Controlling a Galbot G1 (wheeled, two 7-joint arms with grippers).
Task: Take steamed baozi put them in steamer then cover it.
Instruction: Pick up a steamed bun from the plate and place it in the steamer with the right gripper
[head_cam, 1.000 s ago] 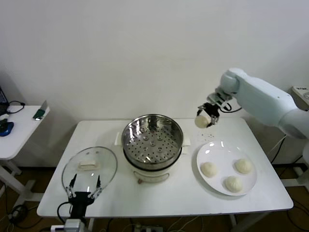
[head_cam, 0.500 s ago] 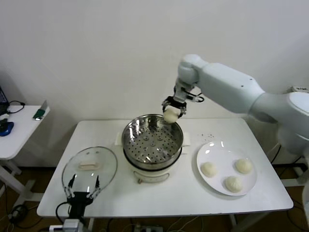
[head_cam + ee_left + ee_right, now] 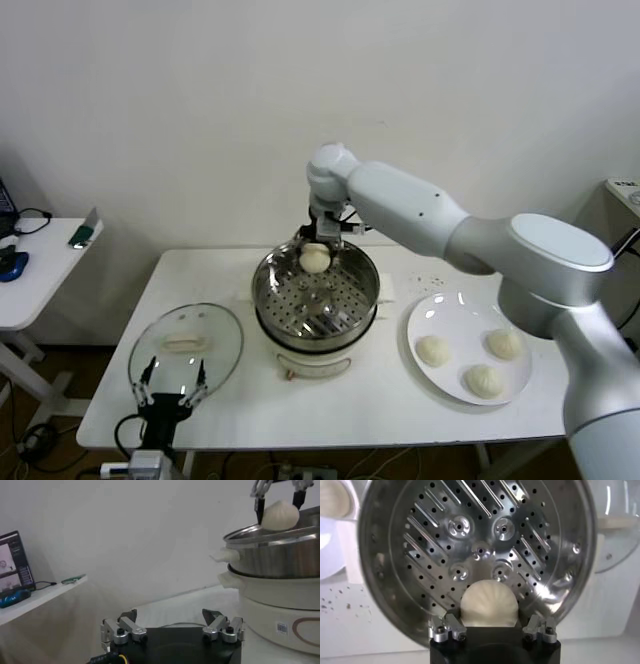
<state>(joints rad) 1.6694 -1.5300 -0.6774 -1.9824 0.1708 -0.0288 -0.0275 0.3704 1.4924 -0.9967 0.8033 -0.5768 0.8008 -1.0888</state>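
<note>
Head view: the right gripper [image 3: 316,247] is holding one steamed baozi [image 3: 315,259] over the far part of the steamer [image 3: 316,293], just inside its rim and above the perforated tray [image 3: 312,305]. Its jaws are holding the bun from both sides. Three more buns [image 3: 432,350] are lying on the plate [image 3: 444,312], beside the steamer on the robot's right. The cover [image 3: 186,346] is lying flat beside the steamer on the robot's left, and the left gripper [image 3: 170,388] is waiting at the cover's near edge with its jaws spread and empty.

Left wrist view: the held bun [image 3: 280,515] is hanging above the steamer's rim [image 3: 272,533], apart from it.

Right wrist view: the bun [image 3: 489,603] is sitting between the fingers [image 3: 447,628] with the tray [image 3: 480,545] below.

Risks, as judged:
- A release from this height is likely to let the bun roll or tip on the tray.
- A release this close to the steamer's wall is likely to crowd the later buns.
- Soft dough may be sticking to the pads and lifting away on retreat.
</note>
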